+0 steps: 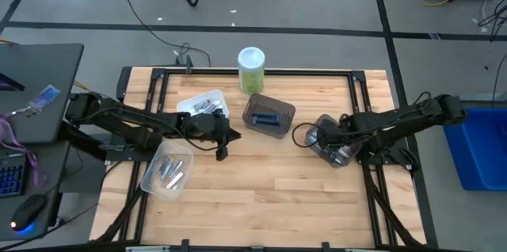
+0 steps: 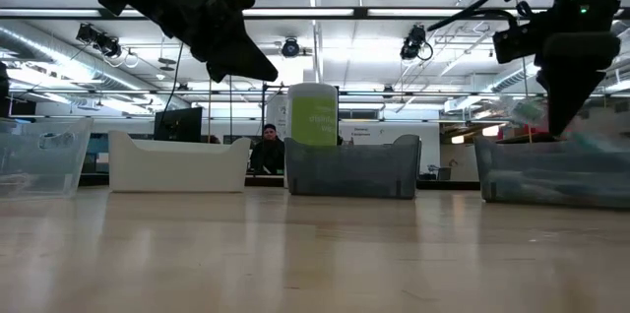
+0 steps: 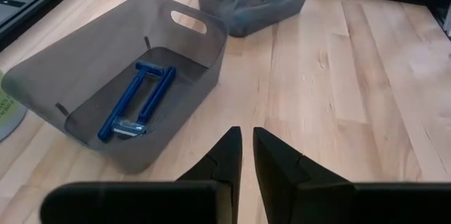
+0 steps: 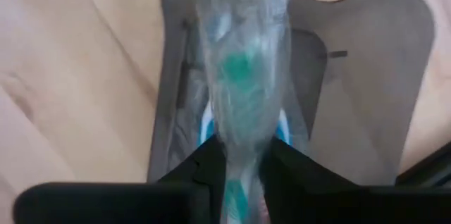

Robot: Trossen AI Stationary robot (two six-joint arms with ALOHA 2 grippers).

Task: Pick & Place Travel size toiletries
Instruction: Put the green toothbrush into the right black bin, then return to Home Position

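The wooden table [image 1: 261, 185] carried four bins and a green canister [image 1: 251, 70] w/ white lid at the far edge. The left gripper [image 1: 223, 143] hung above the table centre-left, between the white bin [image 1: 204, 105] and the clear bin [image 1: 166, 169]; in the left wrist view its fingers [image 3: 224, 160] stood nearly together, only a narrow slit between the tips, nothing held. Ahead of those fingers sat a dark bin [image 3: 127, 76] holding two dark blue razors [image 3: 137, 101] lying side by side on its floor. Further off in the same view a second dark bin [image 3: 254, 2] held mixed toiletries, incl. a blue/white item; details not readable. The right gripper [image 1: 326, 135] was positioned over the dark bin at table right [image 1: 337, 153]. In the right wrist view its fingers [image 4: 208, 164] stood narrow, pinching a clear-wrapped toothbrush [image 4: 243, 76] w/ teal and white parts; the wrapped item extended forward from the fingertips over the bin's interior, approx. in line w/ the bin's long axis. Whether the item touched the bin floor could not be determined. The low view showed the right gripper [image 2: 566, 96] pointing down at the bin rim, and the left gripper [image 2: 241, 57] raised well clear of the tabletop. The clear bin contained several small silver tubes [image 1: 170, 169]. White bin contents [image 1: 207, 107] were too small to identify. A person [image 2: 266, 151] was visible in the room behind the table.
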